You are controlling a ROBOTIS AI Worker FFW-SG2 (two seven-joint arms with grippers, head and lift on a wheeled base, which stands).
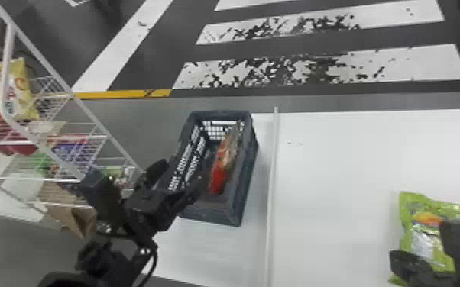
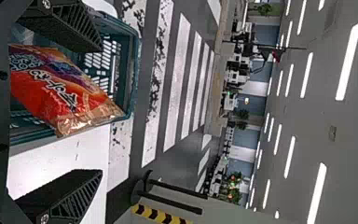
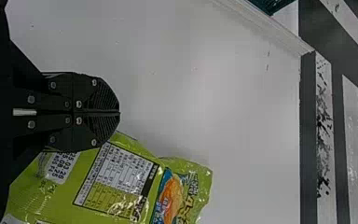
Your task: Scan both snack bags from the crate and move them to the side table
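In the head view, my left gripper (image 1: 181, 177) is at the left side of the dark crate (image 1: 245, 183), fingers spread. A red and orange snack bag (image 1: 219, 168) stands inside, nearer the crate's right wall. The left wrist view has my left gripper (image 2: 100, 109) open, with nothing between its fingers and the red bag (image 2: 51, 88) in the crate (image 2: 134, 70) beyond. On the white table at right lies a green snack bag (image 1: 424, 240), partly covered by my right gripper (image 1: 412, 263). In the right wrist view, that gripper (image 3: 119, 112) is shut beside the green bag (image 3: 121, 186).
At the left stands a white wire rack (image 1: 42, 49) holding several snack bags, with a brown paper bag (image 1: 65, 213) low beside it. A raised pale strip (image 1: 271, 191) separates the crate's surface from the white table (image 1: 336, 171) at the right.
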